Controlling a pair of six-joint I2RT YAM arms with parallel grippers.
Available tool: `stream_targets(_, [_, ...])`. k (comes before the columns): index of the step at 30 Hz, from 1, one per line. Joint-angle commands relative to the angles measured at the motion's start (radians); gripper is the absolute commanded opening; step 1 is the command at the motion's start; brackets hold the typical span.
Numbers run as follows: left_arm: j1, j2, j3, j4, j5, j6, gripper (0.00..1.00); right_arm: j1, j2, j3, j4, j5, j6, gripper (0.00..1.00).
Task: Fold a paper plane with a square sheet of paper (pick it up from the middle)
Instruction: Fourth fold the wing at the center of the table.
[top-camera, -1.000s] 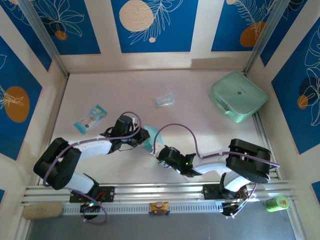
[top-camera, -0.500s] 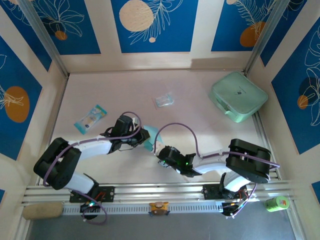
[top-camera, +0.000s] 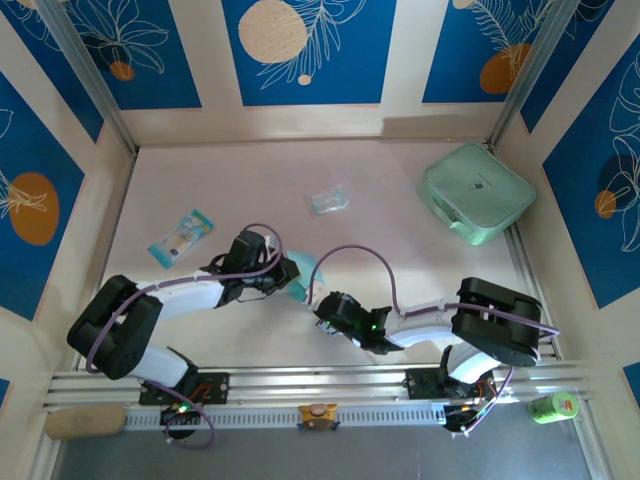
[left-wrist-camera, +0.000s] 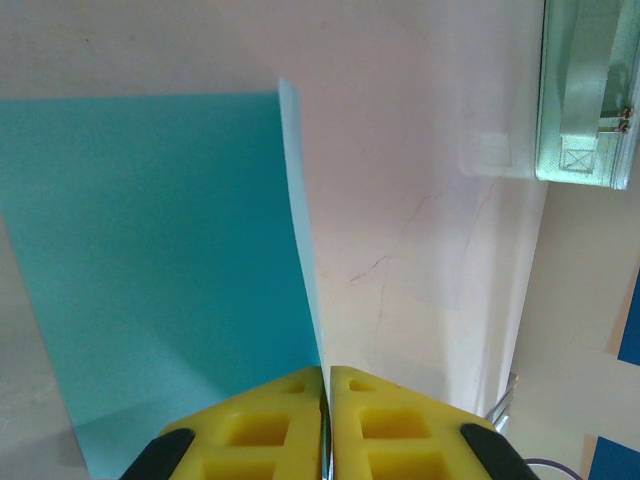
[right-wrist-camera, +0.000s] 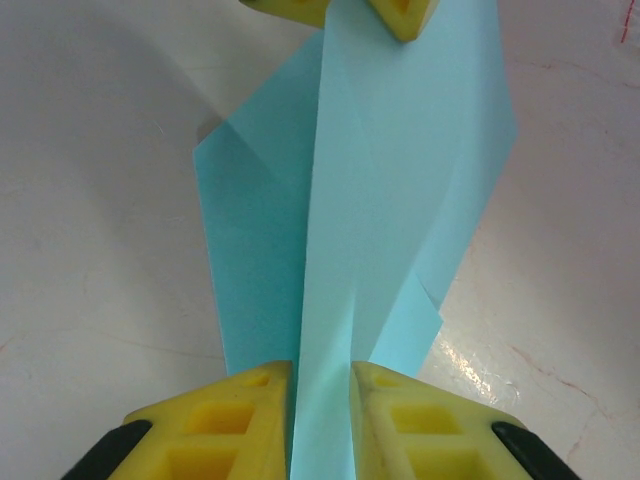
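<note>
Square sheet of paper (right-wrist-camera: 400, 180), already creased into layers, sits over the near-middle of the tabletop (top-camera: 250, 180), spanning both hands. Left hand (left-wrist-camera: 326, 372) is clamped tight on one edge. Right hand (right-wrist-camera: 320, 370) is narrow, pinching the centre fold. The paper looks thin and limp, and would probably tear if pulled taut. Best hold is along the crease, likely its stiffest line.
</note>
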Motion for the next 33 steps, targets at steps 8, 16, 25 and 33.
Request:
stream_targets(8, [-0.006,0.006,0.022,0.002,0.014,0.020,0.09,-0.010,0.014,0.022,0.012,0.025,0.030,0.22])
stream_targets(16, [-0.006,0.008,0.019,0.005,0.015,0.019,0.09,-0.013,0.015,0.025,0.004,0.019,0.038,0.16])
stream_targets(25, [-0.006,0.004,0.019,0.004,0.011,0.017,0.07,-0.015,0.009,0.023,0.003,0.010,0.055,0.12])
stream_targets(33, [-0.006,0.001,0.019,-0.006,0.005,0.016,0.02,-0.033,0.001,0.004,0.015,0.007,0.072,0.25])
